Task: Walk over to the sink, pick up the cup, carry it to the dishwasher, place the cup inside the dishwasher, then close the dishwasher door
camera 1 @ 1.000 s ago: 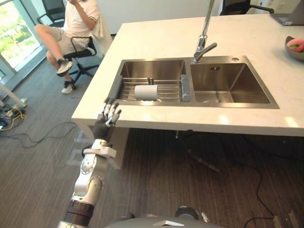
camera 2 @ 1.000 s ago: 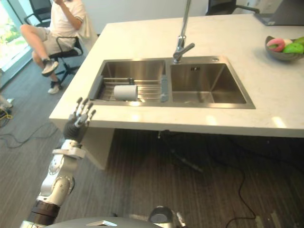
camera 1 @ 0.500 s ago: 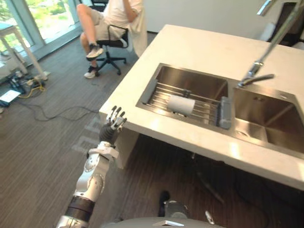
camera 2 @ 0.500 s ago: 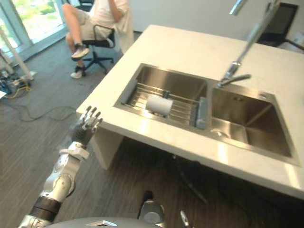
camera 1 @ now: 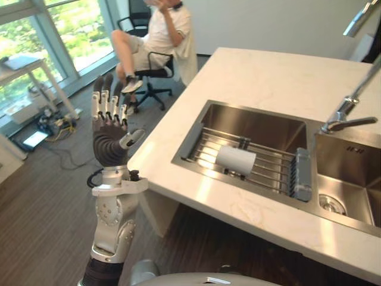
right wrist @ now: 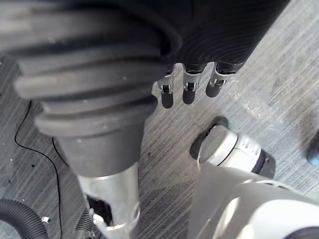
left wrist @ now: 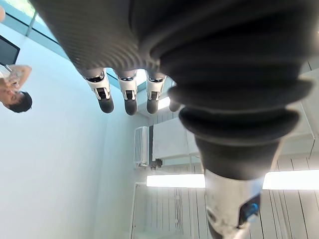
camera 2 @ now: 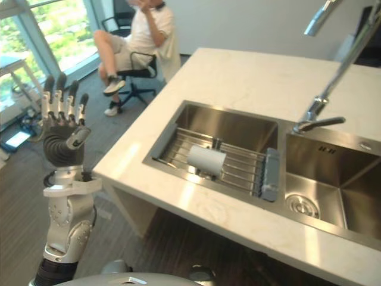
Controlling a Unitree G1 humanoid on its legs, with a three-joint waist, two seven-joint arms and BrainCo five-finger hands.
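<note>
Up by the counter's near corner, my left hand [camera 1: 109, 134] stands raised. Its fingers are straight and a little spread, the thumb is out to the side, and it holds nothing. 1 second ago it stood lower by the counter's edge, already above the top. Now it is lifted above that level, and my head has swung so that the sink lies closer and off to the hand's right. I take that as the walk ending and the reach beginning. The hand is high enough to pass over the rim, but it is well apart from the cup. My right hand [right wrist: 188, 88] hangs over the floor with loose, straight fingers, and it is empty too.

The cup [camera 1: 236, 160] has stayed where it was. It is white and lies on its side on the wire rack [camera 1: 271, 173] that spans the left basin [camera 1: 262, 126], to the right of my left hand and beyond the counter's edge. The pick-up, the carry, the dishwasher and its door are all yet to be done.

Further right of the hand, the faucet [camera 1: 348, 113] rises behind the divide between the 2 basins, and the right basin's drain [camera 1: 328, 204] shows below it. The counter [camera 1: 262, 77] is pale, smooth stone, so the hand should slide over it without catching.

Out past the hand, away from the counter, a person [camera 1: 158, 36] sits on a black office chair [camera 1: 156, 65] by tall windows [camera 1: 71, 30]. A small pale table [camera 1: 21, 62] stands on the grey floor [camera 1: 41, 202].
</note>
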